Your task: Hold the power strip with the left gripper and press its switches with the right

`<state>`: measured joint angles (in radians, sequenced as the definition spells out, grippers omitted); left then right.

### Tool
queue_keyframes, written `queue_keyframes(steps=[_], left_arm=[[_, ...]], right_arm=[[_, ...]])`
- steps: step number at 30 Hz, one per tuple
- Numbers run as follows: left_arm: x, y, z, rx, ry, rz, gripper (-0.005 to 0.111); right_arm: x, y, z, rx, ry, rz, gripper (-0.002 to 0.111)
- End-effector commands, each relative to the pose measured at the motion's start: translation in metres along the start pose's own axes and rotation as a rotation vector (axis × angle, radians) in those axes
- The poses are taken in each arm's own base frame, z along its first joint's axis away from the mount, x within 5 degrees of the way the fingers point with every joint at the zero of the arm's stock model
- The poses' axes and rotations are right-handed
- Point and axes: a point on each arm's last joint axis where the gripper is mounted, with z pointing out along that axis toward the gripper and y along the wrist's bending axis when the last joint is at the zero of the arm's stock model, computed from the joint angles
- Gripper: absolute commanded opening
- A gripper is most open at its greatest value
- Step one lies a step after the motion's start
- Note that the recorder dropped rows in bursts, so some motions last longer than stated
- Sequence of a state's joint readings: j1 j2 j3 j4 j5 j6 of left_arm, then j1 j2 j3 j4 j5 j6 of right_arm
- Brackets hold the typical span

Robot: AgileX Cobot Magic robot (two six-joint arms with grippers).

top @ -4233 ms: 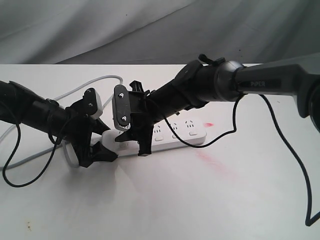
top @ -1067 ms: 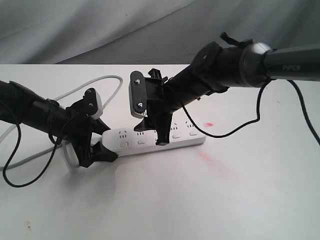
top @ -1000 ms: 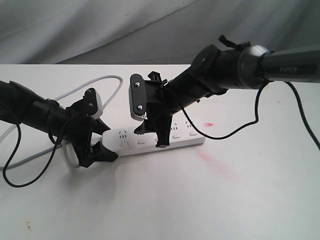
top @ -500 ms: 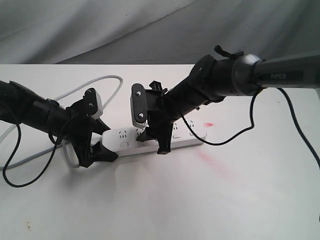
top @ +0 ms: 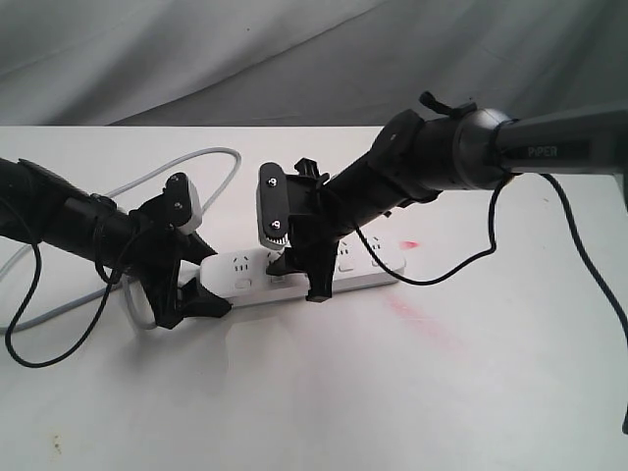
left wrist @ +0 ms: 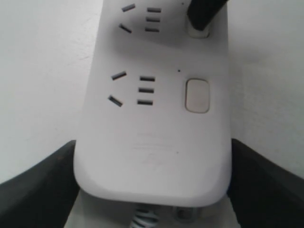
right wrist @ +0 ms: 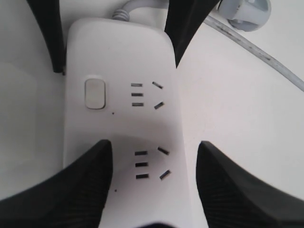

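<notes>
- Strip [top: 365, 267] lies flat mid-table [top: 392, 392], with its cord [top: 211, 154] looping off to the left.
- Left gripper [top: 199, 280] is clamped on the strip's rounded cord end, one finger tight against each long side.
- Right gripper [top: 299, 278] is half open and grasping nothing. One fingertip [left wrist: 203, 12] is planted on the second switch [left wrist: 198, 32], and the other finger hangs just off the socket-side edge.
- First switch [left wrist: 197, 95] is uncovered.

Middle of power strip [top: 368, 279] behind right claw [top: 298, 281]
</notes>
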<state>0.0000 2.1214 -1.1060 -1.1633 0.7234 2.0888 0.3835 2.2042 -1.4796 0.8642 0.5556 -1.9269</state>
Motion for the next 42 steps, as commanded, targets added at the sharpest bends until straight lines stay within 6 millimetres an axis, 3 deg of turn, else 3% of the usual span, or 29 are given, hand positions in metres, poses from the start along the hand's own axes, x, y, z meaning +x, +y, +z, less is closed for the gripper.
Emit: queue_keyframes(steps=[1, 12, 25, 34, 42], left_arm=[[-0.002, -0.001, 0.001, 0.009, -0.007, 0.01, 0.052], [-0.002, -0.001, 0.001, 0.009, -0.007, 0.01, 0.052], [-0.002, -0.001, 0.001, 0.009, -0.007, 0.01, 0.052], [-0.002, -0.001, 0.001, 0.009, -0.007, 0.01, 0.052], [-0.002, -0.001, 0.001, 0.009, -0.007, 0.01, 0.052]], right_arm=[[0.007, 0.008, 0.01, -0.052, 0.012, -0.008, 0.051], [0.024, 0.022, 0.018, -0.075, 0.064, 0.008, 0.051], [0.033, 0.018, 0.014, -0.056, 0.077, 0.027, 0.051], [0.041, 0.024, 0.025, -0.084, 0.084, 0.047, 0.051], [0.022, 0.009, -0.001, -0.01, 0.05, 0.032, 0.051]])
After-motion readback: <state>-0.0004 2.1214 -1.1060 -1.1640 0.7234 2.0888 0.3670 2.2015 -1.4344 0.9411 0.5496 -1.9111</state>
